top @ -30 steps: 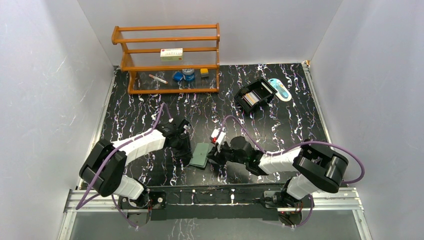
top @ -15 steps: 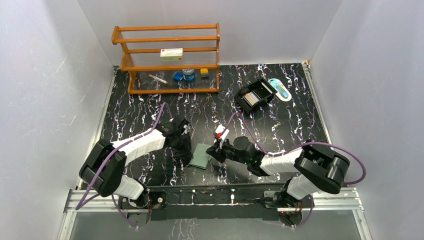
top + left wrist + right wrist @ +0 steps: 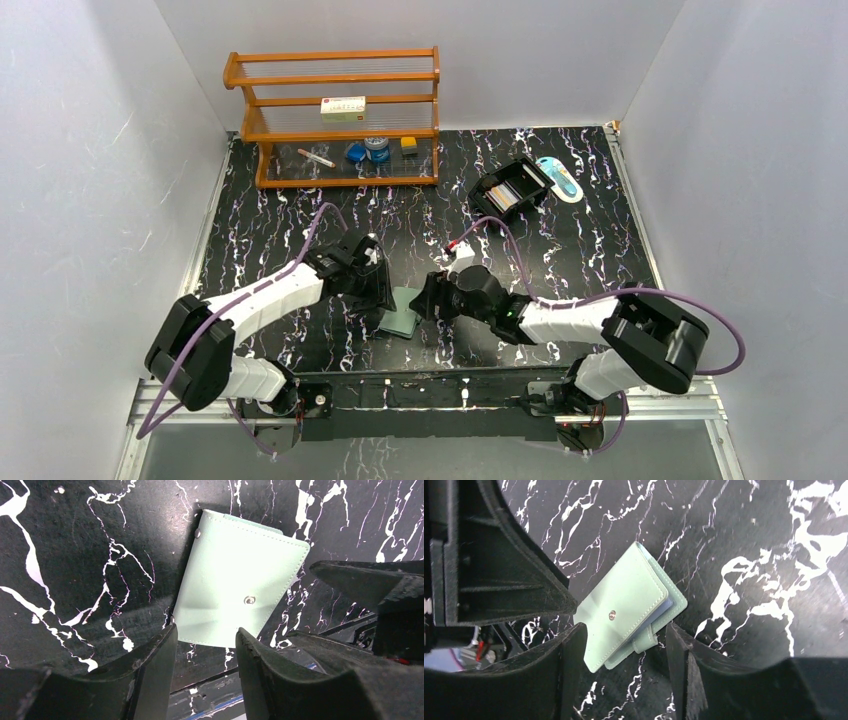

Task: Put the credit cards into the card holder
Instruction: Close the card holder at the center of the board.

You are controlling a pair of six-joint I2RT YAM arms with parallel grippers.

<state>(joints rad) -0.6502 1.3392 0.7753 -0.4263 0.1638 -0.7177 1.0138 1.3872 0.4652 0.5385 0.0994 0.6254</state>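
Teal card holder (image 3: 624,605), lower centre: probably light, pliable; pinch its edge; left hand (image 3: 206,631), right hand (image 3: 624,630) released.

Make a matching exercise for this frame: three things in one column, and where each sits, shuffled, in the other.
Things:
1. card holder
2. black box
3. white carton

Places:
A. middle shelf of the rack
B. near middle of the table
C. far right of the table

Pairs: 1-B, 2-C, 3-A
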